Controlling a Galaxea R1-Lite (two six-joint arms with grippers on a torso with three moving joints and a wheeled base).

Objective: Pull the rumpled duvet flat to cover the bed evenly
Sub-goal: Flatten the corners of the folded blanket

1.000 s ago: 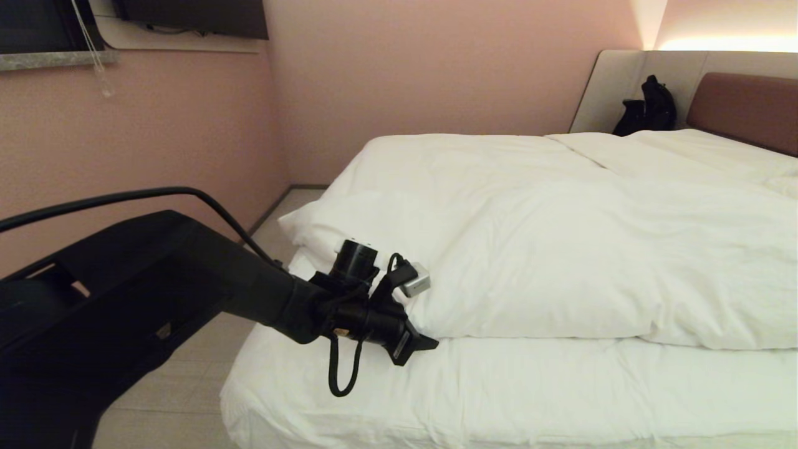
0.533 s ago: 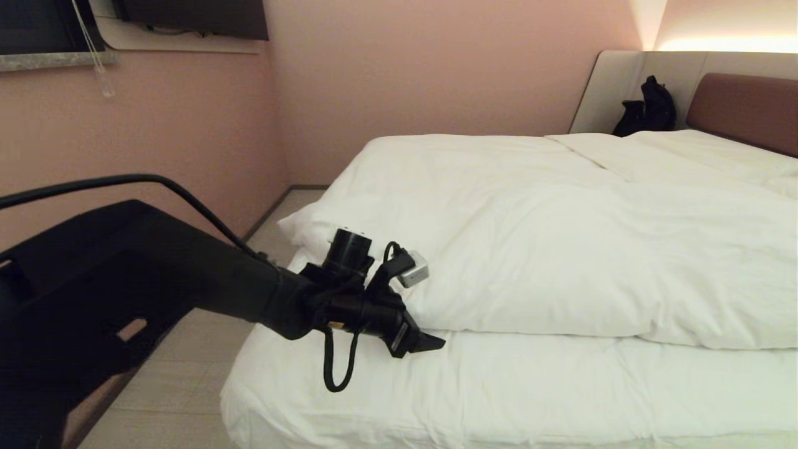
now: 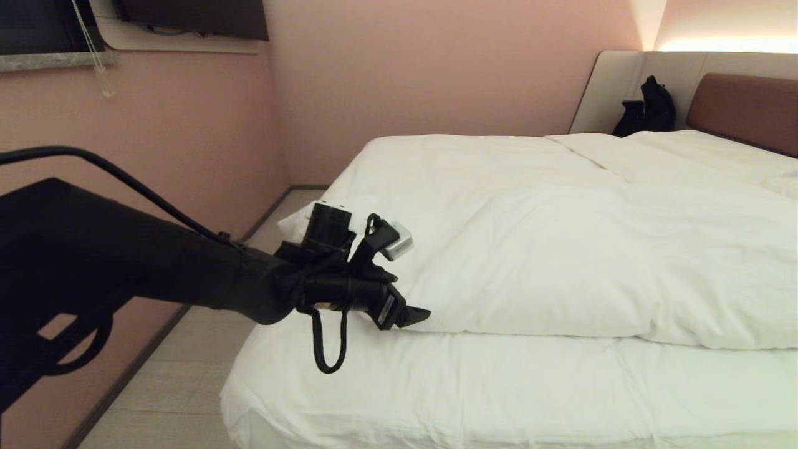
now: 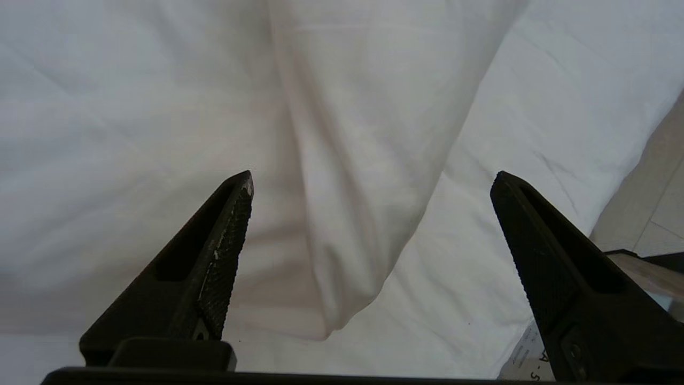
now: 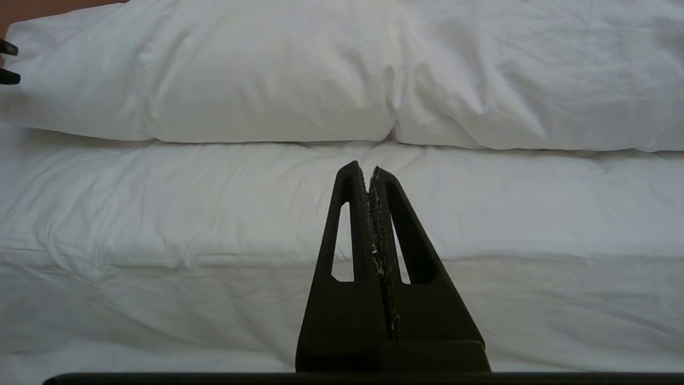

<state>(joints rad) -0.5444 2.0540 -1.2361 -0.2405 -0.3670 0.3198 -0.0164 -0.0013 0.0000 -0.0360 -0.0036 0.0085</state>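
The puffy white duvet (image 3: 561,249) lies bunched across the middle of the bed (image 3: 499,399), and its thick folded edge ends short of the foot, leaving a strip of sheet bare. My left gripper (image 3: 414,315) hovers at that edge near the duvet's left corner. In the left wrist view the left gripper (image 4: 371,179) is open, with a hanging fold of duvet (image 4: 347,224) between the fingers (image 4: 224,256) but untouched. The right gripper (image 5: 368,168) is shut and empty, low before the bed's foot and facing the duvet (image 5: 267,69); it is outside the head view.
A pink wall (image 3: 156,137) runs close along the bed's left side, leaving a narrow strip of floor (image 3: 187,386). Flat pillows (image 3: 686,153) lie by the reddish-brown headboard (image 3: 748,106), and a black bag (image 3: 648,109) leans on the beige panel.
My left arm has lifted, carrying the gripper up and slightly left along the duvet's edge. The duvet and bed look the same.
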